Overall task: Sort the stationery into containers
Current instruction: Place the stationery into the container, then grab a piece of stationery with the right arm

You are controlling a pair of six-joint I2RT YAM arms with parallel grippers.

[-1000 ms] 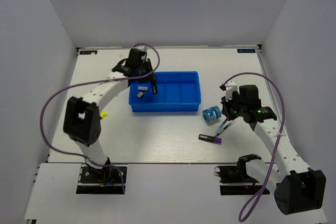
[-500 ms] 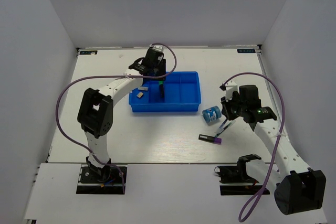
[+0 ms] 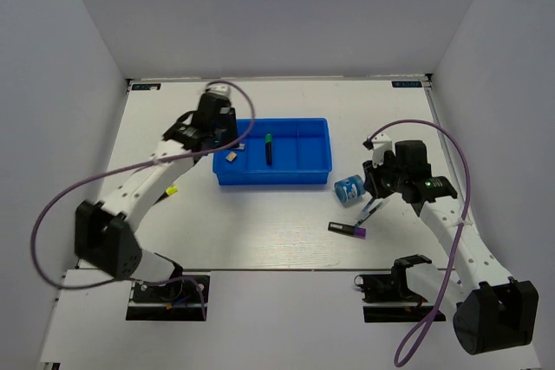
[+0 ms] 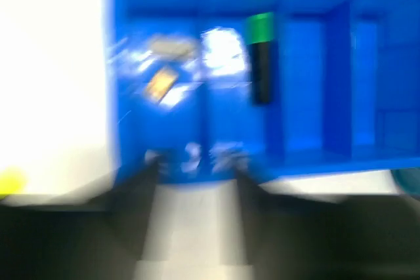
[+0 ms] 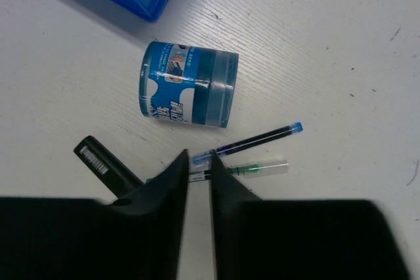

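The blue tray (image 3: 299, 165) holds a black marker with a green end (image 3: 269, 149) and two pale erasers (image 3: 231, 157). My left gripper (image 3: 227, 133) hangs over the tray's left end, open and empty; its wrist view is blurred but shows the tray (image 4: 315, 142), the marker (image 4: 261, 57) and the erasers (image 4: 161, 83). My right gripper (image 5: 199, 162) stands open by a narrow gap, its tips well above the green pen (image 5: 256, 168), next to a blue pen (image 5: 252, 140). The tape roll (image 5: 187, 93) and a black marker (image 5: 105, 162) lie close by.
A small yellow item (image 3: 171, 189) lies on the table left of the tray. The purple-ended marker (image 3: 349, 230) sits near the right gripper (image 3: 376, 190), the tape roll (image 3: 349, 189) just left of it. White walls enclose the table on three sides.
The left gripper has let the green-ended marker go into the tray and swung back left to the tray's end. The right arm has stayed put while its jaws parted.
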